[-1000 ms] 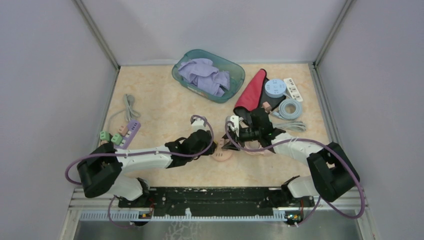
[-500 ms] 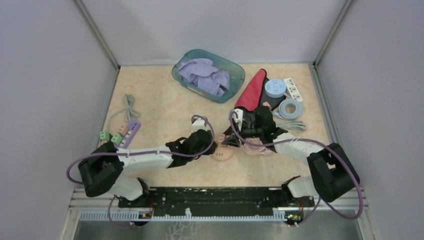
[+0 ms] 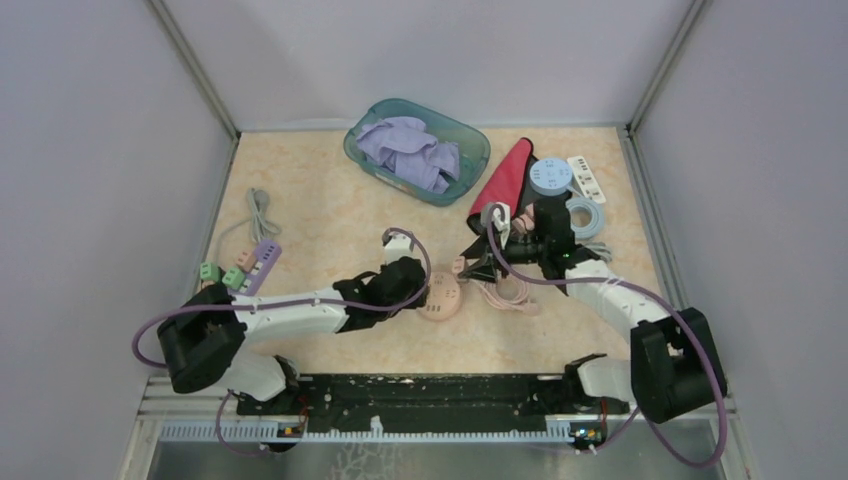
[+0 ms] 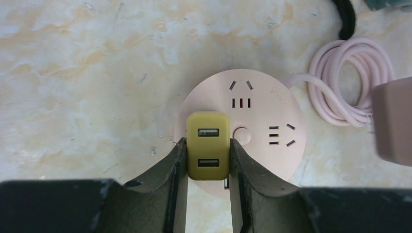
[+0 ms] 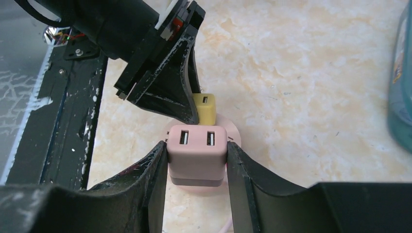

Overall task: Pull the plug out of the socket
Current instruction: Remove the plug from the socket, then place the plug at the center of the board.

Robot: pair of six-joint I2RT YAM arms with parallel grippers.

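A round pink socket [image 4: 262, 119] lies on the table with a yellow plug [image 4: 208, 145] seated in it. My left gripper [image 4: 208, 141] is shut on that yellow plug, one finger on each side. A pink plug [image 5: 197, 153] hangs clear of the socket, and my right gripper [image 5: 197, 146] is shut on it. In the top view the pink plug [image 3: 459, 266] is up and to the right of the socket [image 3: 441, 298], with the right gripper [image 3: 476, 266] behind it and the left gripper [image 3: 420, 290] at the socket's left. The socket's pink cord [image 4: 354, 80] lies coiled beside it.
At the back stand a teal basket [image 3: 470, 140] of purple cloth, a red pouch [image 3: 503, 180], a blue round socket [image 3: 550, 176], a white power strip [image 3: 586, 178] and a light blue cable [image 3: 583, 215]. At the left lie a purple strip [image 3: 262, 262] and green plugs [image 3: 209, 270].
My right gripper has drawn back and to the right with the pink plug, which now sits apart from the socket. The left gripper has stayed on the yellow plug.
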